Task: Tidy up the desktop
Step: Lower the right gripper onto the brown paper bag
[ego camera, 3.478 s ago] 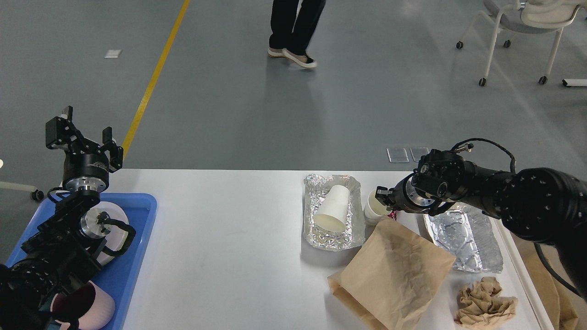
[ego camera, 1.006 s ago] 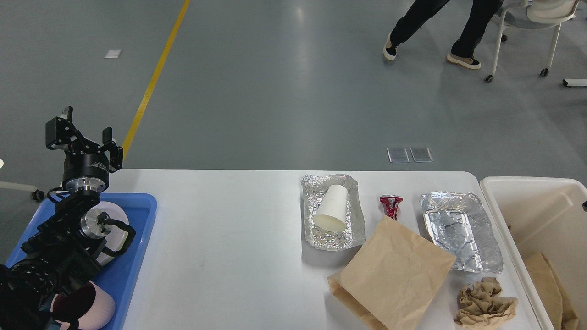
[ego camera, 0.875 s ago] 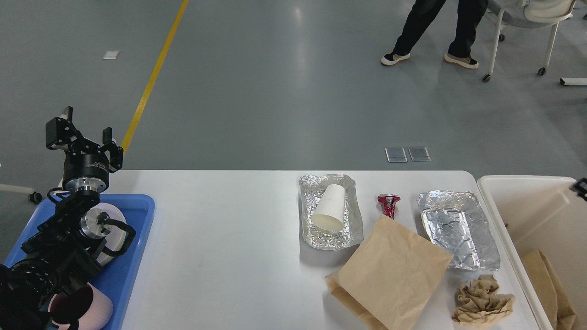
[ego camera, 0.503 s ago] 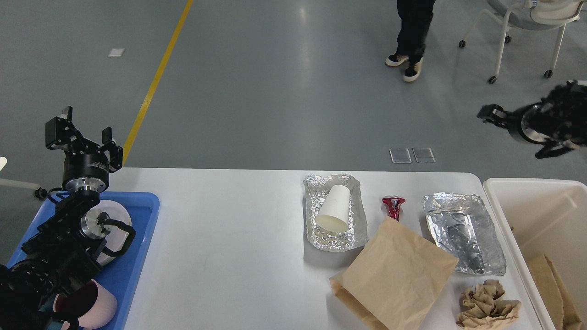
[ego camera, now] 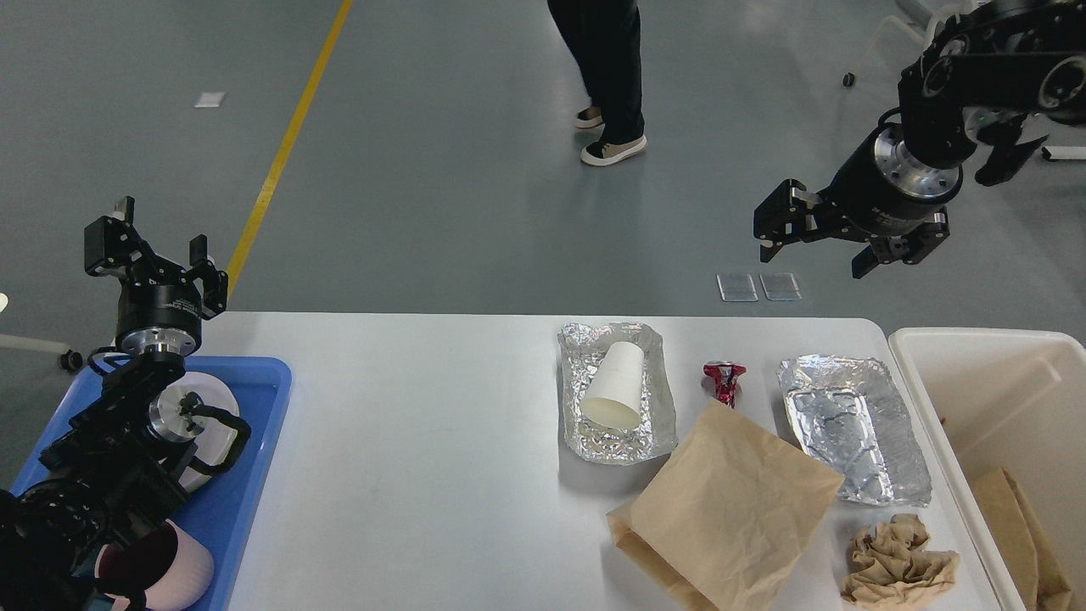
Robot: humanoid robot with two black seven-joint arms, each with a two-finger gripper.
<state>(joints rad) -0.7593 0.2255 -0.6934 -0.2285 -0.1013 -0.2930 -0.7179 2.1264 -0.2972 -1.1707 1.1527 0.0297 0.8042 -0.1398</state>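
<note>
White desktop [ego camera: 424, 441] fills the near half of my view, and beyond its far edge lies grey floor with a yellow line. Nearest on the right lie a crumpled brown paper wad [ego camera: 899, 563] and a flat brown paper bag [ego camera: 730, 518]; a cream bin [ego camera: 976, 373] stands just beside the right edge. Farther in sit two foil trays, the left foil tray [ego camera: 618, 392] holding a tipped white paper cup [ego camera: 615, 386], with a crushed red can [ego camera: 723, 380] between it and the right foil tray [ego camera: 853, 428]. At near left a blue tray [ego camera: 254, 441] holds what look like bowls.

My left gripper [ego camera: 157, 255] rests above that tray, fingers apart. My right gripper [ego camera: 836, 242] hangs high beyond the far edge, fingers spread, empty.

Risk: the foil is light, so a descending finger could crumple it or roll the cup out. I can read no labels.
</note>
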